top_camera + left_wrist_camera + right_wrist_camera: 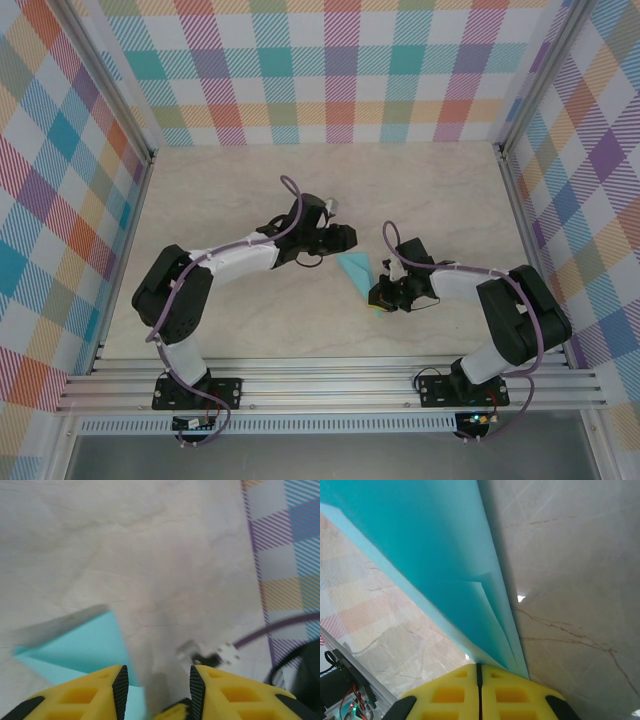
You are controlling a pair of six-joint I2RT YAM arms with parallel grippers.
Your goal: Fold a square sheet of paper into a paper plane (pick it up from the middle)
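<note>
table (300, 190): pale marbled top; walls (340, 70): pastel plaid; rails (330, 385): aluminium, near edge

A pale marble-patterned tabletop (300, 190) is lit brightly and evenly from above; shadows are soft. The left wrist view is blurred throughout. Beside a sharply rendered folded light-blue sheet of paper (435, 545), small glare spots are seen.

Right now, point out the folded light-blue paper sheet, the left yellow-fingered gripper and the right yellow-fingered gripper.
folded light-blue paper sheet (435, 555), right wrist view, on its broad face.
left yellow-fingered gripper (158, 682), left wrist view, midway between its parted fingertips.
right yellow-fingered gripper (479, 669), right wrist view, seam between its shut fingertips.
</note>
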